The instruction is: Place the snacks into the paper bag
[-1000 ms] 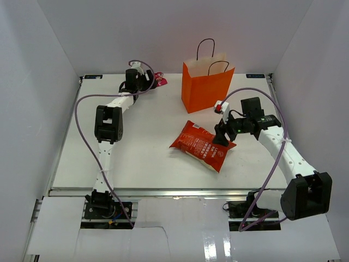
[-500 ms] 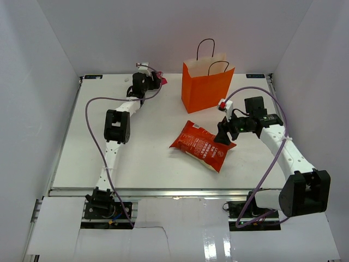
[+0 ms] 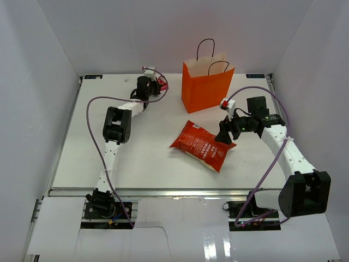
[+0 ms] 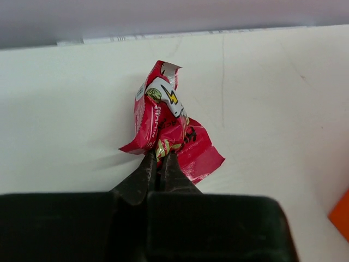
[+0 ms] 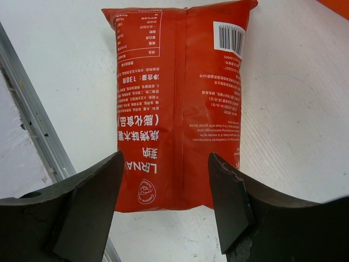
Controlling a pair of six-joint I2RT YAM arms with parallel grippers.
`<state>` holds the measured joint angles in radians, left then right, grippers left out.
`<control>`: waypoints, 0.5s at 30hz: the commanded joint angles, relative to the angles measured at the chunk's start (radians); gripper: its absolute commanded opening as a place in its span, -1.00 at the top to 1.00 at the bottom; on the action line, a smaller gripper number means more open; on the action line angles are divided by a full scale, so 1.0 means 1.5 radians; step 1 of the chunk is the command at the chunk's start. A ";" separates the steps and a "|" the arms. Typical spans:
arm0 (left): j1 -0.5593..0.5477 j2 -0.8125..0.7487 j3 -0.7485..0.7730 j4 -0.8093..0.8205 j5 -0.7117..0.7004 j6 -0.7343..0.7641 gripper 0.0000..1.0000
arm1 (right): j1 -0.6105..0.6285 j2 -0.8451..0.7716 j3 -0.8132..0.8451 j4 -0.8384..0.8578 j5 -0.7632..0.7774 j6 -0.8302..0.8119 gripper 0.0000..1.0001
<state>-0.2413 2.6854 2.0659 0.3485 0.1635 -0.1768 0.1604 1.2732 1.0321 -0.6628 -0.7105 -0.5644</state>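
A small red-pink wrapped candy point(image 4: 163, 123) lies crumpled on the white table near the back edge, and my left gripper point(image 4: 161, 158) is shut on its near end. From above, that left gripper point(image 3: 153, 85) sits at the back, left of the orange paper bag point(image 3: 206, 87), which stands upright with black handles. The red-orange chip bag point(image 3: 200, 144) lies flat in the middle. My right gripper point(image 3: 224, 134) hovers open at its right end. In the right wrist view the fingers point(image 5: 92, 202) stand either side of the chip bag point(image 5: 177, 98) without touching it.
The table's back wall runs just behind the candy. A corner of the orange paper bag point(image 4: 341, 210) shows at the right of the left wrist view. A metal rail point(image 5: 32, 125) lines the table's near edge. Purple cables loop off both arms.
The left arm has reached down and right to the candy, and its jaws have closed on the wrapper. The right arm has barely shifted and stays open at the chip bag.
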 commanded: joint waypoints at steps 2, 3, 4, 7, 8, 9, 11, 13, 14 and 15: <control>0.000 -0.119 -0.140 -0.051 -0.014 -0.025 1.00 | -0.009 -0.040 0.007 0.007 -0.014 0.005 -0.37; 0.001 -0.168 -0.171 -0.040 -0.015 -0.034 1.00 | -0.010 -0.044 0.005 0.007 -0.014 0.005 -0.37; 0.005 -0.197 -0.204 -0.030 -0.018 -0.040 1.00 | -0.011 -0.048 0.004 0.007 -0.015 0.005 -0.37; 0.017 -0.331 -0.359 0.014 -0.013 -0.055 1.00 | -0.014 -0.069 0.001 0.006 -0.020 0.005 -0.37; 0.020 -0.365 -0.427 0.018 -0.001 -0.056 1.00 | -0.017 -0.073 0.000 0.005 -0.020 0.005 -0.37; 0.023 -0.438 -0.458 0.019 0.008 -0.054 1.00 | -0.017 -0.077 0.000 0.004 -0.021 0.006 -0.37; 0.024 -0.514 -0.516 0.018 0.051 -0.038 1.00 | -0.021 -0.087 0.000 0.004 -0.025 0.005 -0.37; 0.024 -0.633 -0.596 0.017 0.094 -0.024 1.00 | -0.024 -0.095 -0.001 0.004 -0.030 0.005 -0.38; 0.023 -0.671 -0.638 0.015 0.122 -0.027 1.00 | -0.024 -0.097 -0.003 0.004 -0.032 0.004 -0.38; 0.023 -0.741 -0.652 0.011 0.141 -0.032 1.00 | -0.025 -0.098 -0.003 0.004 -0.036 0.007 -0.38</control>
<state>-0.1978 1.8114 1.1465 0.3214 0.2428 -0.2337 0.1303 1.1465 1.0321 -0.6632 -0.7254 -0.5587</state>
